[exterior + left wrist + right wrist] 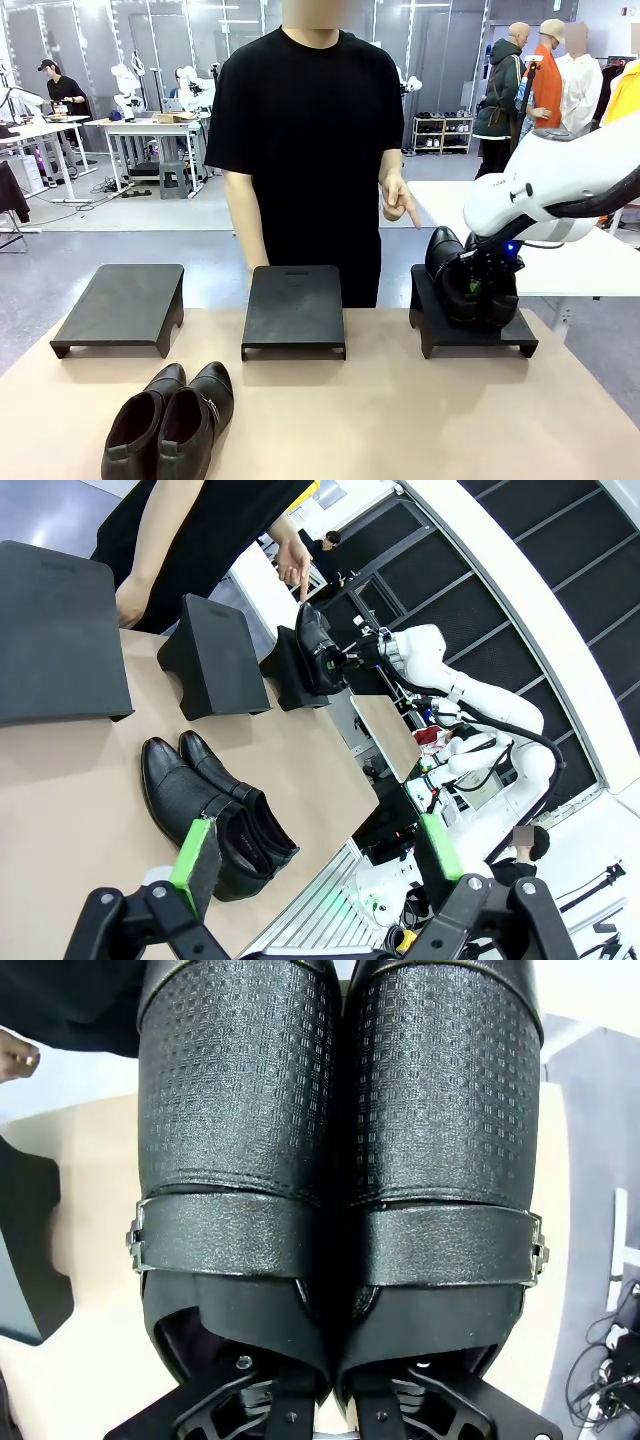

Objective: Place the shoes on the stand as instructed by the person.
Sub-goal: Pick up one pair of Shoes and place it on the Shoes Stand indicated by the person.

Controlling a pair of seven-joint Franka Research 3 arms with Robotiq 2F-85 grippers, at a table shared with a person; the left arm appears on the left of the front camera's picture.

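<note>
Grey floor (70, 265) w/ white benches (150, 126) (far left).

One pair of shoes (442, 258) on right stand (478, 338), other pair (170, 420) before left stand (120, 305), person (310, 130) behind middle stand (293, 305)

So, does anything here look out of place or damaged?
Nothing stands out. One pair lies on the table; the right gripper holds the other pair at the right stand.

you see three stands in a row on the table (420, 420): left stand (120, 305), middle stand (294, 310), right stand (505, 340). one pair of shoes (170, 425) lies near the front edge, left of centre. your right gripper (480, 288) is clamped on a second pair (443, 252) on the right stand. the person's hand (398, 200) points down toward it.
</note>
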